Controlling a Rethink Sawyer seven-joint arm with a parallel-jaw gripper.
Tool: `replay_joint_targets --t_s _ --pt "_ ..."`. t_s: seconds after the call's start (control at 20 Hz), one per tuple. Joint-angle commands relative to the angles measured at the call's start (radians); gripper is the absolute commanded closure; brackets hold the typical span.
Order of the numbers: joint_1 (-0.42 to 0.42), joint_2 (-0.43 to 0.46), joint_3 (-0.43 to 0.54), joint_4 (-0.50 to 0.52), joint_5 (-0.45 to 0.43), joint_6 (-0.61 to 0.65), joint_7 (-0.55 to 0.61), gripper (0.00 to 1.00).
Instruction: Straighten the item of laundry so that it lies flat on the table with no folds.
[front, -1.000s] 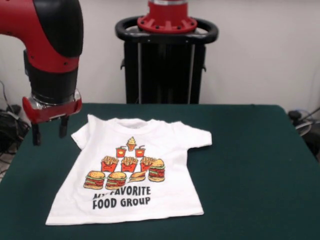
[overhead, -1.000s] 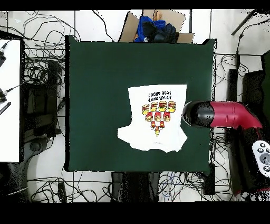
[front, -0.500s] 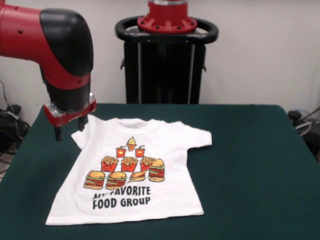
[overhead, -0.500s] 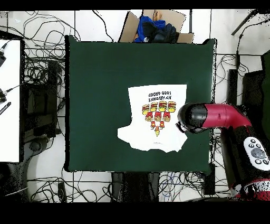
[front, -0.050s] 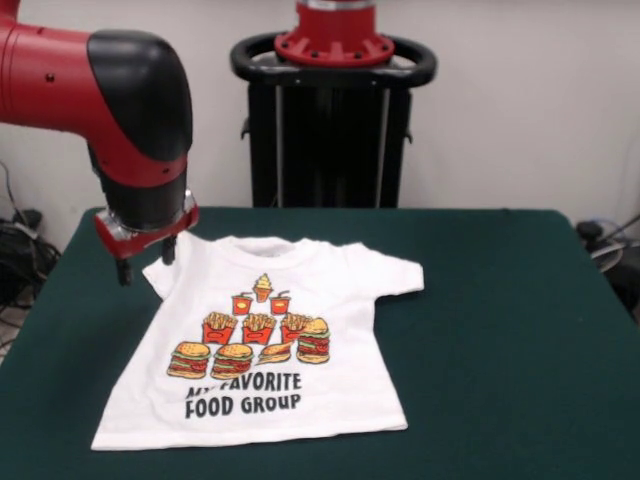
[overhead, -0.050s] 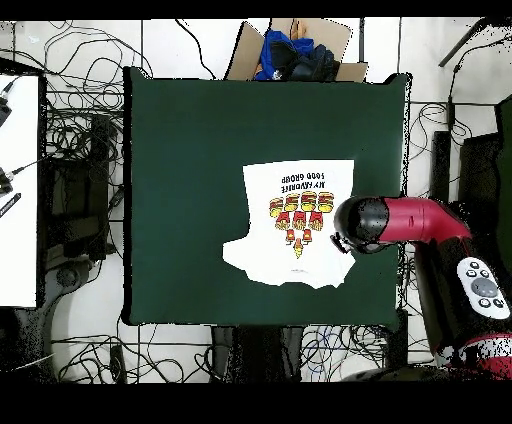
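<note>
The item of laundry (front, -0.050s: 265, 340) is a white T-shirt printed with burgers, fries and drinks, lying face up on the green table (front, -0.050s: 500, 330). Its body looks mostly flat. The sleeve (front, -0.050s: 163, 270) on the picture's left is bunched shorter than the sleeve on the right (front, -0.050s: 398, 275). My gripper (front, -0.050s: 146, 262) hangs open just above that left sleeve's outer edge, and nothing is between its fingers. In the overhead view the shirt (overhead, -0.050s: 297, 215) lies right of the table's (overhead, -0.050s: 190, 180) middle. The arm's wrist (overhead, -0.050s: 362, 222) covers the shirt's right edge and the gripper's fingers show at the wrist's lower left.
A cardboard box (overhead, -0.050s: 295, 50) with blue and black items sits beyond the table's top edge in the overhead view. Cables (overhead, -0.050s: 80, 130) lie on the floor around the table. A white surface (overhead, -0.050s: 18, 190) stands at the left.
My gripper has moved from beyond the shirt's left side in toward the left sleeve, staying open. The shirt has not moved.
</note>
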Motion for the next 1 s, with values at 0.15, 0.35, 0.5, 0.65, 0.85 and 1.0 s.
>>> replay_joint_targets --t_s 0.15,0.35,0.5,0.65,0.85,1.0 --pt "0.072 0.02 -0.034 -0.041 -0.104 0.067 -0.083 0.0" --pt "0.089 0.052 -0.047 -0.066 -0.12 0.087 -0.062 0.0" --pt "0.089 0.065 -0.048 -0.07 -0.114 0.101 -0.065 0.0" --pt "0.096 0.071 -0.053 -0.077 -0.122 0.11 -0.063 0.0" --pt "0.096 0.086 -0.056 -0.085 -0.118 0.122 -0.071 0.0" --pt "0.112 0.109 -0.072 -0.112 -0.134 0.145 -0.066 0.0"
